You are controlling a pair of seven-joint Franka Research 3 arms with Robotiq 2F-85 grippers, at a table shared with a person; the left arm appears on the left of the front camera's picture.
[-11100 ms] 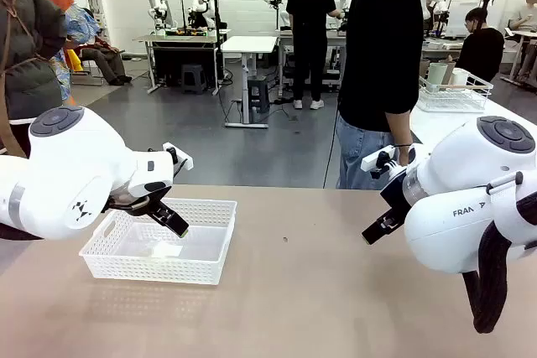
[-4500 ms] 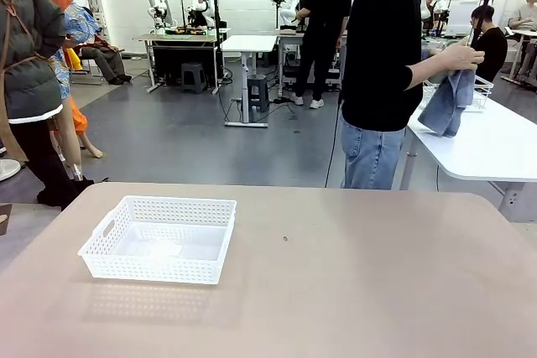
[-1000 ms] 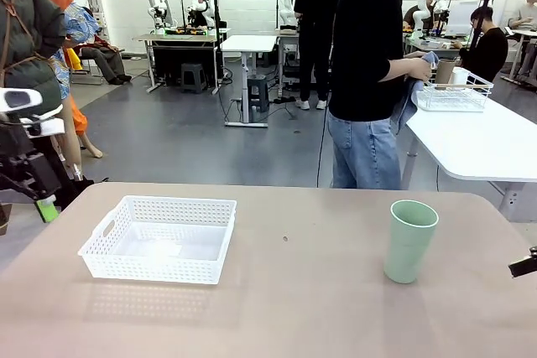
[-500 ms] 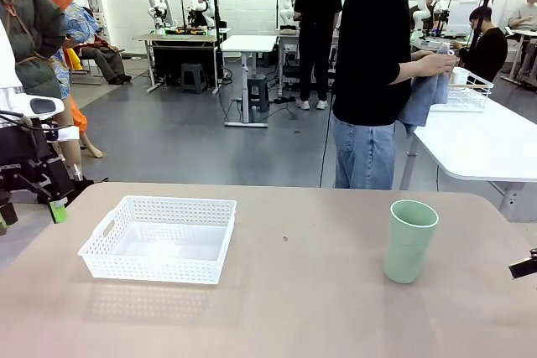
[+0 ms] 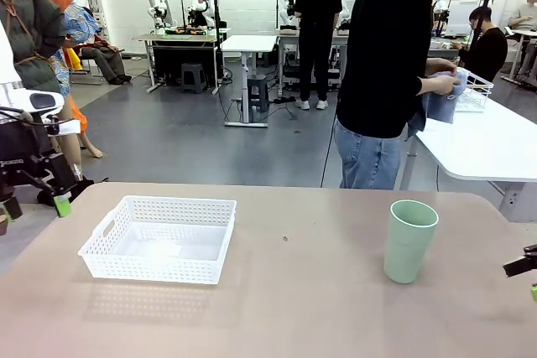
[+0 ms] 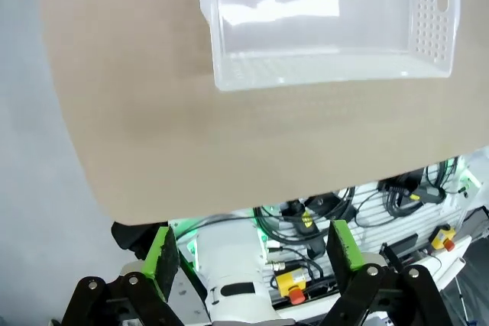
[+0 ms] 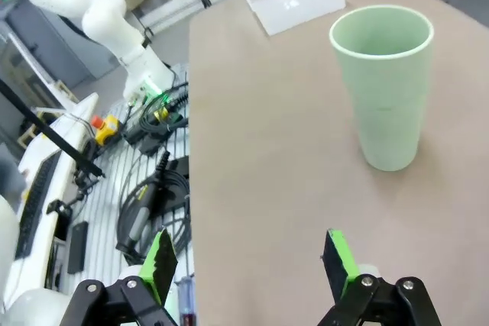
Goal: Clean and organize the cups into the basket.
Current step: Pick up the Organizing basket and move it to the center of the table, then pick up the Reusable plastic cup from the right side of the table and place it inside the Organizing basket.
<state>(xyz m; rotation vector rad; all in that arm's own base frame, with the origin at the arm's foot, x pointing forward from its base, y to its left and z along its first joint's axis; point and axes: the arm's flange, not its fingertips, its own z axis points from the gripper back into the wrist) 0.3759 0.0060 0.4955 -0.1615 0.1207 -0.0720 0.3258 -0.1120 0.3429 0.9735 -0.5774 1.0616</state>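
A pale mint green cup [image 5: 409,241] stands upright on the right side of the brown table. It also appears close in the right wrist view [image 7: 382,85]. The white mesh basket [image 5: 180,201] sits empty at the table's left, and the left wrist view looks down on it [image 6: 328,78]. My left gripper [image 5: 35,206] hangs open off the table's left edge, well short of the basket. My right gripper [image 5: 529,278] is open at the table's right edge, a short way from the cup. Both wrist views show empty jaws [image 6: 252,257] [image 7: 248,261].
A person [image 5: 390,64] stands beyond the far edge, turned to a white side table [image 5: 487,144] and holding a blue cloth [image 5: 440,102]. A white wire rack [image 5: 471,91] sits on that side table. Cables and the robot's base lie below the near table edge.
Within the last few seconds the mint cup has appeared on the table and both arms have drawn back off it. In the last second the left gripper shifted slightly; the person turned toward the side table.
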